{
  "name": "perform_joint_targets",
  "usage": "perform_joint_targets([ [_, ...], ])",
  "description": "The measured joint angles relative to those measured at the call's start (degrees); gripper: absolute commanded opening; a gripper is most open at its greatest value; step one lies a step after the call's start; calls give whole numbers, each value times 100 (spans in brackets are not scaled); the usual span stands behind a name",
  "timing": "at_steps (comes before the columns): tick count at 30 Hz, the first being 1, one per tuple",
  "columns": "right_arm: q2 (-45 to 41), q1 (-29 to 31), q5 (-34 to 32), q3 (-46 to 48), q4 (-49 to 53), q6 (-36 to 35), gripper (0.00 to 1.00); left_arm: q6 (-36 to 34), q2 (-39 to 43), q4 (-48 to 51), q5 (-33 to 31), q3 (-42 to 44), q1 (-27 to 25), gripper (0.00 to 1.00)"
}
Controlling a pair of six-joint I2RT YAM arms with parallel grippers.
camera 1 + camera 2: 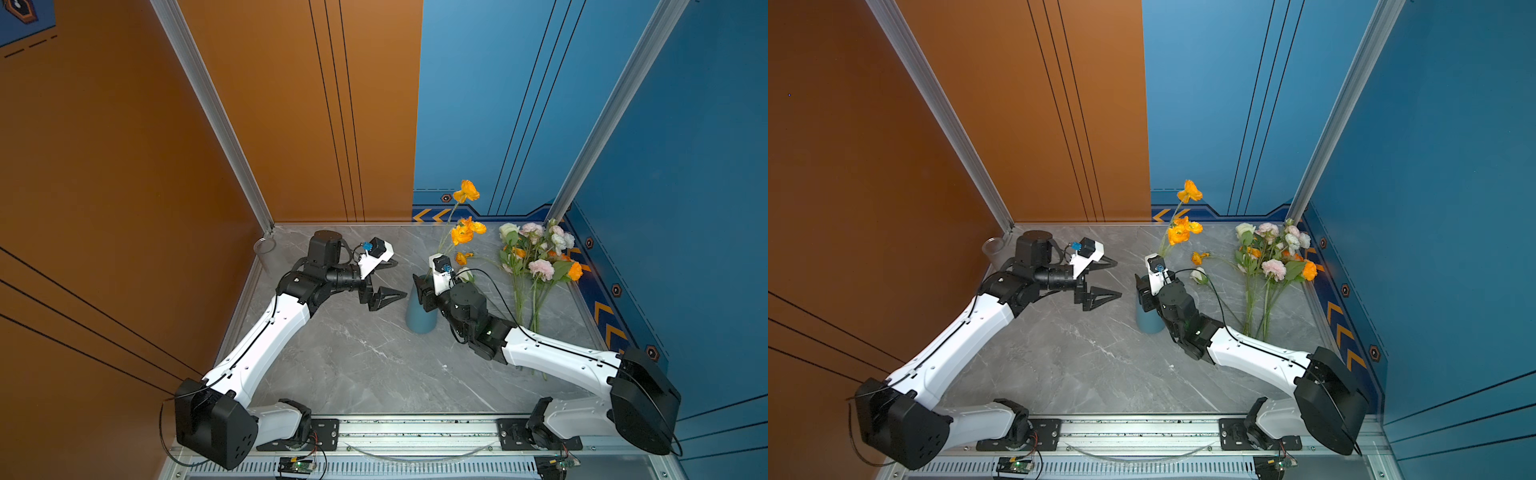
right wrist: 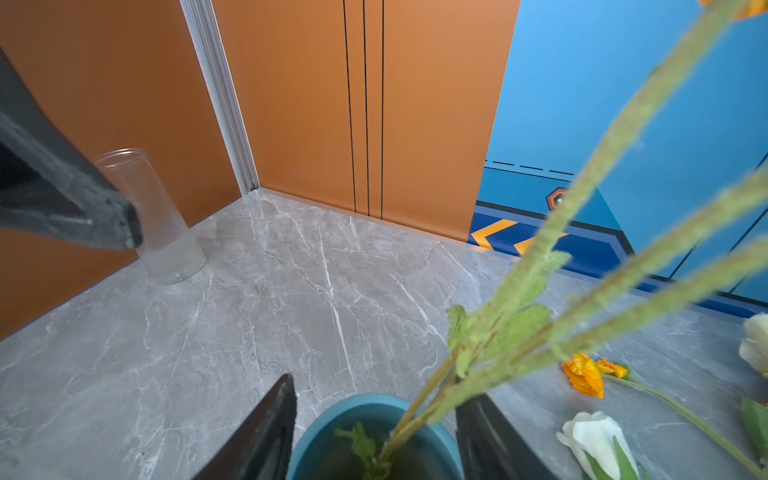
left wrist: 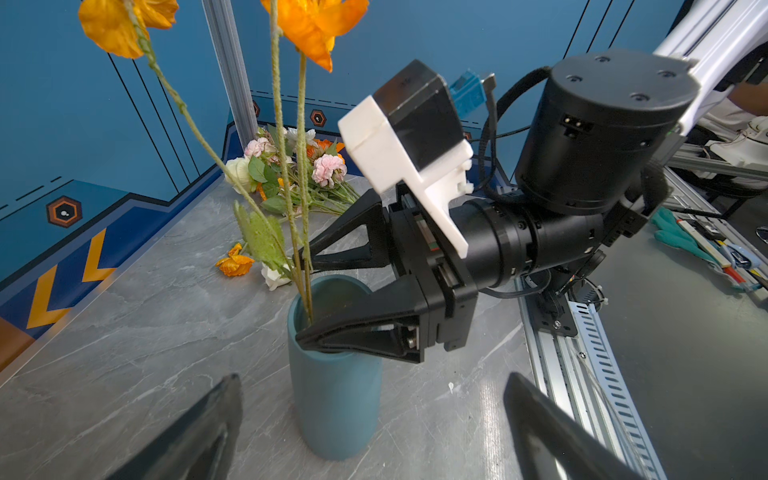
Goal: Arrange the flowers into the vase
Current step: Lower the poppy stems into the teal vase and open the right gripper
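Right gripper [image 3: 302, 296] is parked over the mouth of the teal vase [image 1: 419, 320], just right of centre in both top views; jaws spread, one finger on each side of the green stems, clamping nothing. In the left wrist view the far finger looks very close to the stems, but I can't tell if it's touching. A few orange flowers [image 1: 466, 192] stand in the vase, stems leaning toward the back wall, blooms up against the blue panel. Left gripper [image 1: 395, 279] hangs left of the vase near frame centre; jaws wide apart, empty, tips aimed at the vase and clear of it. The main bunch [image 1: 536, 257] lies flat on the grey table [image 1: 353, 365] at the right of the frame by the blue side wall — pink, white and orange blossoms toward the back, stems toward the front. A loose orange flower [image 2: 584, 376] and a white bud [image 2: 594, 436] lie on the table between vase and bunch. A clear glass vase [image 2: 153, 216] stands upright in the back left corner of the table.
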State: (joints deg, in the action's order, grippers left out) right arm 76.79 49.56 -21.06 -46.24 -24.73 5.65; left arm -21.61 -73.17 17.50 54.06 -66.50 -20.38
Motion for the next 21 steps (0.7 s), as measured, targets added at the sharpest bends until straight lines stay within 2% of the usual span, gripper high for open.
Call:
perform_joint_targets([
  [3,-83,4,4,-101,310,2,81,2,-4,0,0,0,0,98],
  [9,-339,7,-46,-450,1158,39,88,0,-4,0,0,0,0,98],
  [12,-470,7,-74,-660,1685,136,100,2,-4,0,0,0,0,98],
  [21,-855,7,37,-804,2927,446,100,2,-4,0,0,0,-7,98],
])
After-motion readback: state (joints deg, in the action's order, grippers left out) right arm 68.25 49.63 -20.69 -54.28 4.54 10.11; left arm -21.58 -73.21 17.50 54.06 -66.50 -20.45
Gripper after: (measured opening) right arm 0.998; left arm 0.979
